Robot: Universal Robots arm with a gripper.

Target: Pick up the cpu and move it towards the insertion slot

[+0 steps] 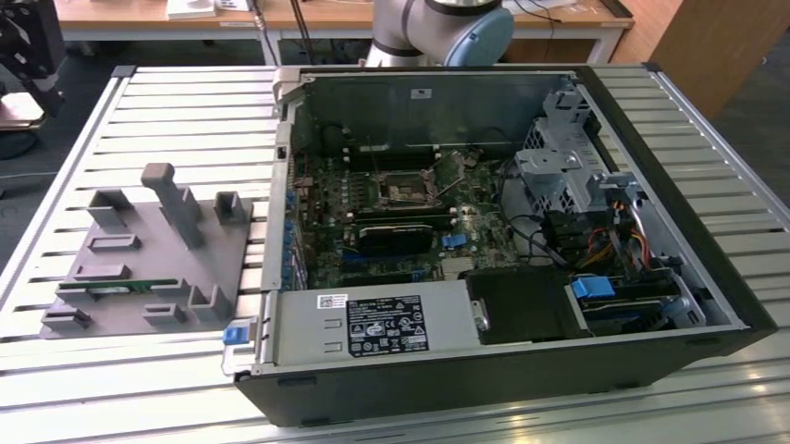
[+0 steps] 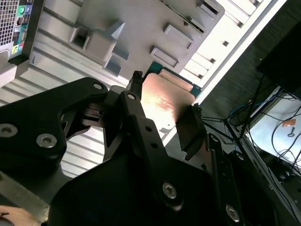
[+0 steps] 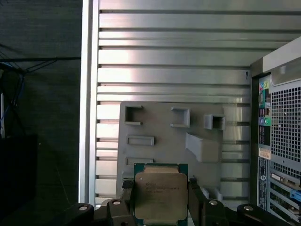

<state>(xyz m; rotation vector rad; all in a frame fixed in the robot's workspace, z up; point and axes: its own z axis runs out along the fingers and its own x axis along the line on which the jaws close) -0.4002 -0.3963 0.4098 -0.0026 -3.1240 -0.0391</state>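
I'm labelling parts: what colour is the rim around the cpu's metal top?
Green; the cpu shows best in the first wrist view.

Matte black gripper (image 2: 165, 94) with silver screws (image 2: 46, 140); grey arm (image 1: 426, 23), blue-capped joint.

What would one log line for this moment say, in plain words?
gripper: shut on cpu | cpu: held above grey fixture, outside computer case | insertion slot: inside case, not yet reached

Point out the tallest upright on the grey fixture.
The leaning post with the blocky head, near the grey fixture's middle; the other uprights are short, squat blocks ending well below its top.
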